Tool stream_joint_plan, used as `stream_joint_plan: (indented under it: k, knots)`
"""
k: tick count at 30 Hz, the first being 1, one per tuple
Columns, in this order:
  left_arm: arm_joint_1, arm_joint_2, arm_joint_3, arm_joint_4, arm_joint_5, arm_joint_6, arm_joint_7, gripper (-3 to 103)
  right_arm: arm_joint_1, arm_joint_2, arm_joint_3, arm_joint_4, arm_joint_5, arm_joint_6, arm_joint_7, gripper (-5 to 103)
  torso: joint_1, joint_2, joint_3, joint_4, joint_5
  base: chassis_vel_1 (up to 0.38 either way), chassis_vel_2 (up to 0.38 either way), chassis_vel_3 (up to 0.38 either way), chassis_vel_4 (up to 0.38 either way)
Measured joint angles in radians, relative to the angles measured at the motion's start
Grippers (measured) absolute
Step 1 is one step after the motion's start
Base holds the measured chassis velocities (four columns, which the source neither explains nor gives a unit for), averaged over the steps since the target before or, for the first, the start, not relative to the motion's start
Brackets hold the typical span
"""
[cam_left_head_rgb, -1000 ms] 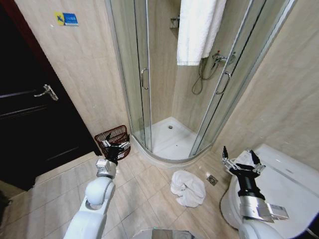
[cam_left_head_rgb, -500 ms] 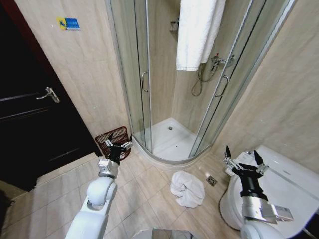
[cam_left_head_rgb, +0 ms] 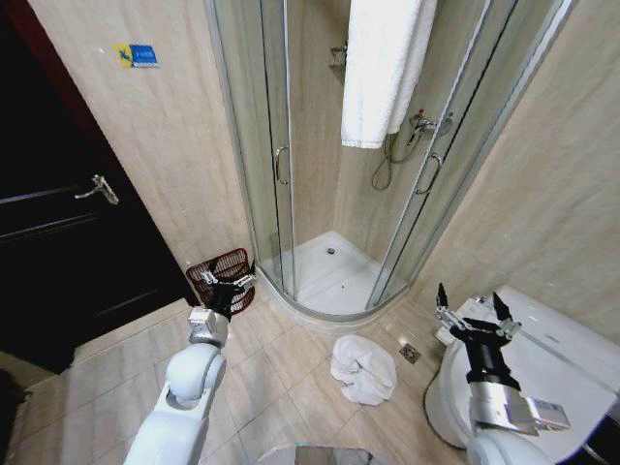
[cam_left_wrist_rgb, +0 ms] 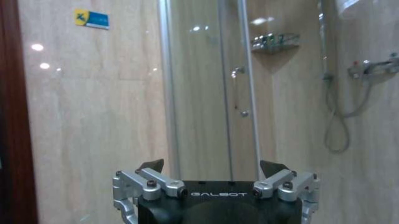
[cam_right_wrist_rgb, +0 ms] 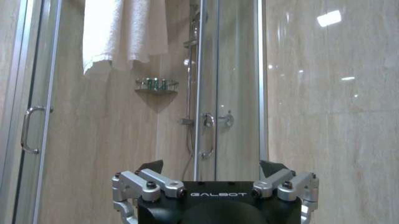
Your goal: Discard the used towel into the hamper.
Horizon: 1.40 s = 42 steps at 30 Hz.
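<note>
- The crumpled white towel lies on the floor tiles at 6 o'clock.
- The hamper stands at 9 o'clock.
- Left gripper and right gripper both hover with jaws wide, empty.

Both arms reach forward from the bottom edge of the head view. The left gripper is held out toward 9 o'clock, its fingers spread apart. The right gripper sits at about 4 o'clock, pointing upward, fingers likewise parted and empty.
</note>
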Motion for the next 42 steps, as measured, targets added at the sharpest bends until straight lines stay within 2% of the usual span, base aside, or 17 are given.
stream_joint_plan:
  k: [5, 7, 9, 12, 13, 15, 16, 17, 19, 20, 23, 25, 26, 30, 32, 39, 42]
  knots:
    - [0.000, -0.002, 0.012, 0.000, -0.002, -0.015, -0.035, 100, 0.002, 0.000, 0.003, 0.001, 0.011, -0.007, 0.000, 100, 0.009, 0.020, 0.011, -0.0001, 0.0000, 0.000, 0.000, 0.000, 0.000]
    - [0.001, -0.002, 0.021, 0.001, -0.006, -0.061, -0.050, 100, 0.017, -0.017, 0.020, 0.004, 0.067, -0.056, 0.002, 100, 0.012, 0.027, 0.015, -0.0003, 0.0002, 0.000, 0.000, 0.000, 0.000]
    - [0.002, -0.001, 0.022, 0.003, -0.012, -0.073, -0.053, 100, 0.031, -0.038, 0.031, 0.010, 0.103, -0.090, 0.010, 100, 0.013, 0.028, 0.015, -0.0003, 0.0000, 0.000, 0.000, 0.000, 0.000]
    - [0.014, 0.007, 0.013, 0.005, -0.032, -0.104, -0.064, 100, 0.116, -0.157, 0.066, 0.015, 0.192, -0.201, 0.076, 100, 0.013, 0.028, 0.015, -0.0003, 0.0002, 0.000, 0.000, 0.000, 0.000]
    - [0.014, 0.007, 0.013, 0.005, -0.032, -0.104, -0.064, 100, 0.116, -0.157, 0.066, 0.015, 0.192, -0.201, 0.076, 100, 0.013, 0.028, 0.015, -0.0003, 0.0002, 0.000, 0.000, 0.000, 0.000]
    - [0.027, 0.014, 0.000, 0.010, -0.043, -0.136, -0.069, 100, 0.195, -0.274, 0.073, 0.010, 0.260, -0.244, 0.148, 100, 0.012, 0.027, 0.015, 0.0000, 0.0003, 0.000, 0.000, 0.000, 0.000]
    - [0.028, 0.018, -0.003, 0.023, -0.044, -0.163, -0.069, 100, 0.254, -0.356, 0.072, -0.002, 0.310, -0.249, 0.194, 100, 0.012, 0.026, 0.014, 0.0005, 0.0003, 0.000, 0.000, 0.000, 0.000]
    - [0.028, 0.018, -0.003, 0.023, -0.044, -0.163, -0.069, 100, 0.254, -0.356, 0.072, -0.002, 0.310, -0.249, 0.194, 100, 0.012, 0.026, 0.014, 0.0005, 0.0003, 0.000, 0.000, 0.000, 0.000]
    - [0.016, 0.026, 0.011, 0.049, -0.039, -0.187, -0.070, 100, 0.307, -0.434, 0.079, -0.031, 0.342, -0.225, 0.221, 100, 0.012, 0.024, 0.014, 0.0005, 0.0004, 0.000, 0.000, 0.000, 0.000]
    - [0.016, 0.026, 0.011, 0.049, -0.039, -0.187, -0.070, 100, 0.307, -0.434, 0.079, -0.031, 0.342, -0.225, 0.221, 100, 0.012, 0.024, 0.014, 0.0005, 0.0004, 0.000, 0.000, 0.000, 0.000]
    - [0.019, 0.033, 0.038, 0.073, -0.024, -0.195, -0.094, 100, 0.399, -0.557, 0.085, -0.093, 0.403, -0.175, 0.224, 100, 0.010, 0.022, 0.012, -0.0003, 0.0005, 0.000, 0.000, 0.000, 0.000]
    - [0.027, 0.036, 0.041, 0.079, -0.022, -0.198, -0.106, 100, 0.437, -0.597, 0.085, -0.118, 0.430, -0.169, 0.220, 100, 0.010, 0.021, 0.012, -0.0006, 0.0008, 0.000, 0.000, 0.000, 0.000]
    - [0.040, 0.037, 0.040, 0.086, -0.020, -0.205, -0.119, 100, 0.495, -0.651, 0.080, -0.151, 0.465, -0.168, 0.213, 100, 0.009, 0.020, 0.011, -0.0004, 0.0004, 0.000, 0.000, 0.000, 0.000]
    - [0.054, 0.033, 0.031, 0.103, -0.016, -0.222, -0.130, 100, 0.609, -0.729, 0.062, -0.213, 0.515, -0.178, 0.197, 100, 0.009, 0.020, 0.011, 0.0003, 0.0005, 0.000, 0.000, 0.000, 0.000]
    - [0.052, 0.022, 0.022, 0.134, 0.002, -0.262, -0.130, 100, 0.746, -0.799, 0.024, -0.291, 0.559, -0.189, 0.158, 100, 0.008, 0.018, 0.010, 0.0004, -0.0005, 0.000, 0.000, 0.000, 0.000]
    - [0.041, -0.019, 0.029, 0.149, 0.045, -0.303, -0.148, 100, 1.024, -0.849, -0.112, -0.385, 0.664, -0.249, 0.098, 100, 0.008, 0.017, 0.009, -0.0003, 0.0003, 0.000, 0.000, 0.000, 0.000]
    - [0.053, -0.041, 0.033, 0.143, 0.069, -0.307, -0.161, 100, 1.209, -0.849, -0.239, -0.431, 0.691, -0.250, 0.091, 100, 0.007, 0.016, 0.009, 0.0001, -0.0006, 0.000, 0.000, 0.000, 0.000]
